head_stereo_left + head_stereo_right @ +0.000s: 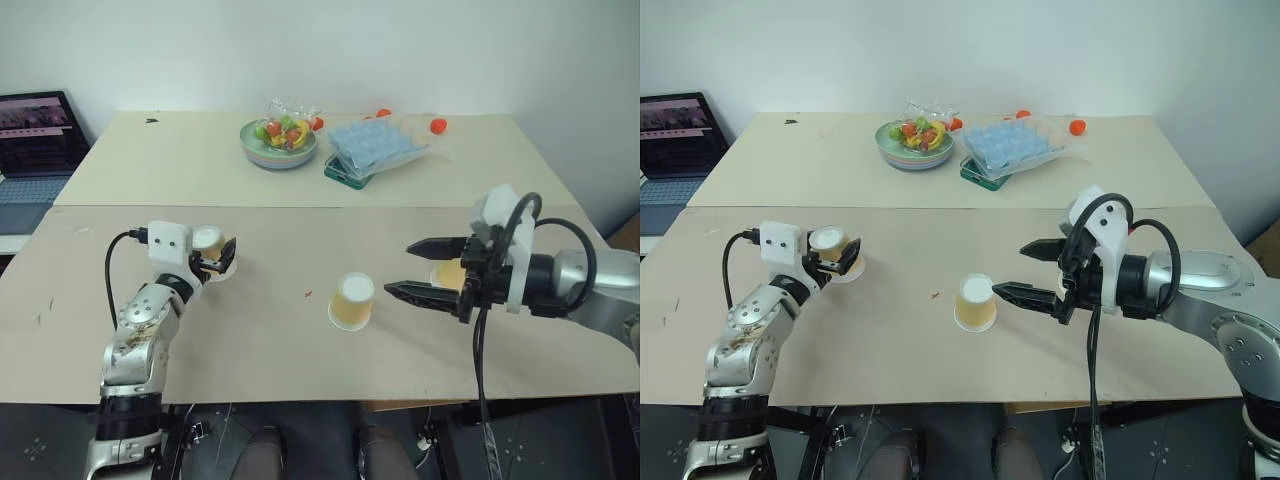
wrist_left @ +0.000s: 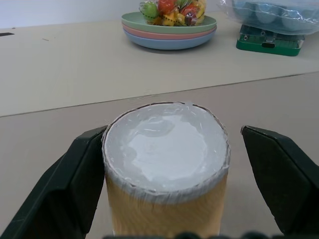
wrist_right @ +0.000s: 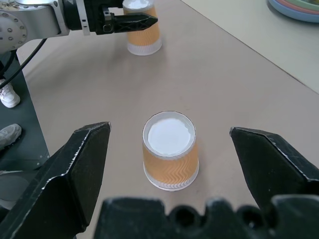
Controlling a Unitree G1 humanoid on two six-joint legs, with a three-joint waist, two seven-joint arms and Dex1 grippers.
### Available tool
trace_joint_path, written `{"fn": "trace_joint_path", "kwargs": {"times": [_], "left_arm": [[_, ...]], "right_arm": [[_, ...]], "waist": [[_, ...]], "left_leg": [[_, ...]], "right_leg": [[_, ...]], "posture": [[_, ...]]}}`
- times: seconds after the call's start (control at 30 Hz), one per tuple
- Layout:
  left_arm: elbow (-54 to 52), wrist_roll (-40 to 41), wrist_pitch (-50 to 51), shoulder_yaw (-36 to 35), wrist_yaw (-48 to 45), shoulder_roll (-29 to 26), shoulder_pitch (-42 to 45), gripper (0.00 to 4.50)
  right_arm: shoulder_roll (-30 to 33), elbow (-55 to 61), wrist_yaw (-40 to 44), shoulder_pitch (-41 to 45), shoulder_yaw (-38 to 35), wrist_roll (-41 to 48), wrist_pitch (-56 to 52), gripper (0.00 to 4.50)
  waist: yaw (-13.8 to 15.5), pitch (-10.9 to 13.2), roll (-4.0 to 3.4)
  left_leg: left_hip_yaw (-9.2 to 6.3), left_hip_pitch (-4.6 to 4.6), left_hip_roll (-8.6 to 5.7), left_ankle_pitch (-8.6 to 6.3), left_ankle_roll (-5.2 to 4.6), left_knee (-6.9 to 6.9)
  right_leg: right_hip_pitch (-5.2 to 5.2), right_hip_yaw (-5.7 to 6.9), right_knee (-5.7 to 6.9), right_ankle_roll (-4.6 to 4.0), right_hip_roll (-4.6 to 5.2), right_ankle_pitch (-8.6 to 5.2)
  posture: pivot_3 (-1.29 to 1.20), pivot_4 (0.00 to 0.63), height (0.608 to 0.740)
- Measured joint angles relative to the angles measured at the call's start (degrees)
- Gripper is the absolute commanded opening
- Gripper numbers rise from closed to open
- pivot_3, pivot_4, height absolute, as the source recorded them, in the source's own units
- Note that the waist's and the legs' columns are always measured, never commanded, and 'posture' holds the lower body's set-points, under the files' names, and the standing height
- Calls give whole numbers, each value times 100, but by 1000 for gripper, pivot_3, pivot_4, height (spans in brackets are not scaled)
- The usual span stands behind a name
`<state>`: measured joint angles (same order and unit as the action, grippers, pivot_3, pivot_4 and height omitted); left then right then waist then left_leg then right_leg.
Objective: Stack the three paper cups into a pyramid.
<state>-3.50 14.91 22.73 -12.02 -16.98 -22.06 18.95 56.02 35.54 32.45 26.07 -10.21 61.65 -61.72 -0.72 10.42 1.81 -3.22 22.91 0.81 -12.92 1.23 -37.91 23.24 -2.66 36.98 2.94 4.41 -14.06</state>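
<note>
At the left of the frame, the left gripper (image 1: 222, 257) stands wide around an upside-down yellow-orange paper cup (image 1: 209, 243) on the beige counter (image 1: 300, 340), not yet closed. The second cup (image 1: 353, 301) stands at centre. The third cup (image 1: 450, 274) is behind the wide, empty right gripper (image 1: 412, 269). The next move is probably to close and lift.

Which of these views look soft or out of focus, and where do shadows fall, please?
Left wrist view: left pincer fingers loom blurred at the edges, upturned cup fairly sharp. Right wrist view: near fingers soft, middle cup crisp, faint shadow at its base. Left eye view: even light, soft shadow beside that cup.
</note>
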Motion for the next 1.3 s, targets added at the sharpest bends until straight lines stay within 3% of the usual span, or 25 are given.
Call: {"fn": "trace_joint_path", "kwargs": {"times": [0.13,0.3,0.6,0.8,1.03,1.13,1.3], "left_arm": [[83,-32,-61,19,2,3,46,4399],[84,-41,-85,22,16,18,46,3231],[58,-38,51,117,-20,-9,566,3231],[-488,579,766,698,-1353,-573,1560,3231],[-873,1115,1283,935,-2289,-981,1458,3231],[-1388,1375,1441,1046,-2886,-1482,880,3231],[-1726,1623,1525,1225,-3378,-1646,565,3231]], "right_arm": [[22,13,-96,0,-12,42,-15,4500],[22,39,-226,0,-21,50,-16,4500],[20,61,-321,0,-20,51,-16,4500],[-22,134,-450,-11,-20,56,-16,4500],[-64,229,-563,-204,-38,55,-15,4500],[-85,313,-645,-359,-156,55,-10,4500],[-94,339,-714,-413,-186,45,-8,4500]], "waist": [[-1,0,0],[4,0,0],[7,0,1],[-4,1,1],[-46,1,0],[-68,1,-3],[16,2,-2]], "left_leg": [[0,3,1,0,0,0],[0,2,0,0,0,0],[-1,5,0,0,0,0],[-4,14,-1,0,0,0],[-1,10,2,-1,-2,3],[4,6,3,-2,-3,6],[1,5,2,-2,-3,4]], "right_leg": [[1,0,-3,0,0,0],[1,0,-2,0,1,0],[2,1,-2,0,0,0],[3,6,-16,1,1,-1],[8,1,-7,1,-2,-2],[7,-5,-9,0,-2,-4],[3,1,-7,1,0,-4]], "posture": [[0,150,740],[0,150,740],[0,150,740],[0,150,740],[0,150,740],[0,150,740],[0,150,740]]}}
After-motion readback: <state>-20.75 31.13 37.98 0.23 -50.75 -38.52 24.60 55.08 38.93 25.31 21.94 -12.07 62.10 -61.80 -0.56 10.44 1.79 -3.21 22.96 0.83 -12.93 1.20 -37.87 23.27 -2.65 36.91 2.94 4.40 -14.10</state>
